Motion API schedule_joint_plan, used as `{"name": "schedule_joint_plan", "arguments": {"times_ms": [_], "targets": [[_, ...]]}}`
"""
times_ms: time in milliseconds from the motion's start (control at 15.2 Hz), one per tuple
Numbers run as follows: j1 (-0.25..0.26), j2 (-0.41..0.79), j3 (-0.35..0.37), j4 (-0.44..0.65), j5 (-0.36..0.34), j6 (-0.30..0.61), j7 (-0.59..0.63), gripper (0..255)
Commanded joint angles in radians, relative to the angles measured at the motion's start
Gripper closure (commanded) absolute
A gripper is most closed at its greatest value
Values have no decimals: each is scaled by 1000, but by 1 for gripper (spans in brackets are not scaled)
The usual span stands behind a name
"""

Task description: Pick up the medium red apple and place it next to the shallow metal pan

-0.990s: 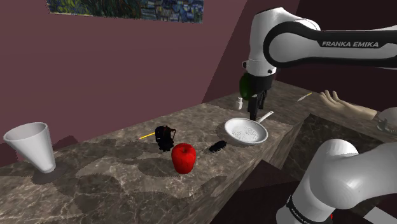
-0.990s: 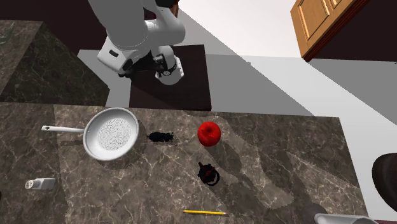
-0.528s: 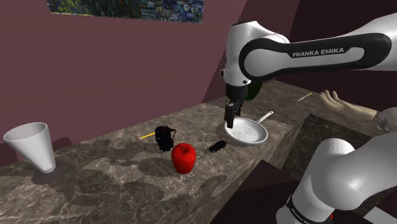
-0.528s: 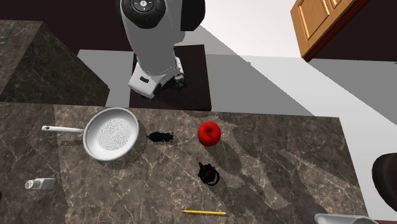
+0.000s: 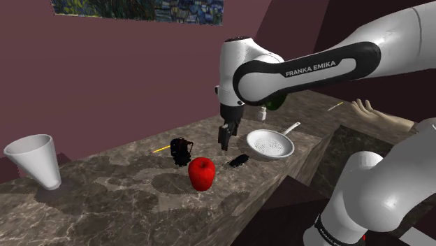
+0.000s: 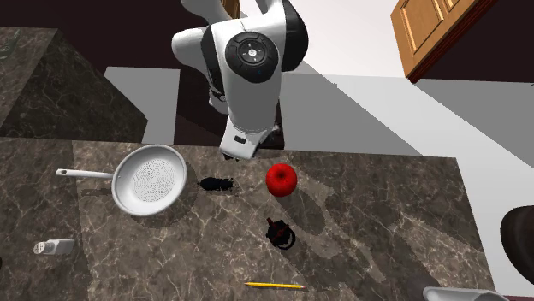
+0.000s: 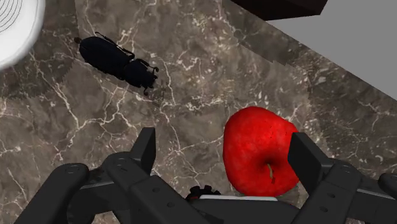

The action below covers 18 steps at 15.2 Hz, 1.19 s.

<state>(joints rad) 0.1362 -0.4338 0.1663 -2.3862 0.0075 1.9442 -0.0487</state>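
Observation:
The red apple [image 5: 202, 172] stands upright on the dark marble counter [image 5: 126, 189], near its front edge. A shallow white pan [image 5: 271, 145] with a handle lies further along the counter to the shoulder view's right. My gripper [image 5: 225, 138] hangs above the counter between pan and apple, its fingers apart and empty. In the wrist view the apple [image 7: 261, 151] sits below, close to one fingertip [image 7: 301, 157], not clasped. From the second exterior view the apple [image 6: 281, 180] is right of the pan [image 6: 151, 178], with the arm's wrist [image 6: 244, 137] over the counter's far edge.
A small black beetle-like object [image 5: 239, 161] lies between apple and pan. A dark small item [image 5: 182, 151] and a yellow pencil [image 5: 161, 149] sit behind the apple. A white cone-shaped cup [image 5: 35, 160] stands far left; a small shaker [image 6: 53, 247] is beyond the pan.
The arm has swung from over the pan toward the shoulder view's left and lowered, bringing the gripper close to the apple. Nothing on the counter has moved.

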Motion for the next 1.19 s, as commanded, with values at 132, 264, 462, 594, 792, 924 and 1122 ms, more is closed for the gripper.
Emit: {"name": "schedule_joint_plan", "arguments": {"times_ms": [132, 264, 462, 594, 792, 924, 1122], "targets": [[25, 115, 44, 54, 5, 91, 26, 0], [35, 174, 65, 89, 1, 130, 39, 0], [45, 237, 86, 128, -8, 167, 54, 0], [45, 248, 87, 112, -11, 195, 56, 0], [43, 267, 88, 89, -16, 236, 60, 0], [42, 285, 90, 71, -22, 272, 64, 0], [42, 285, 89, 71, -22, 272, 64, 0]]}}
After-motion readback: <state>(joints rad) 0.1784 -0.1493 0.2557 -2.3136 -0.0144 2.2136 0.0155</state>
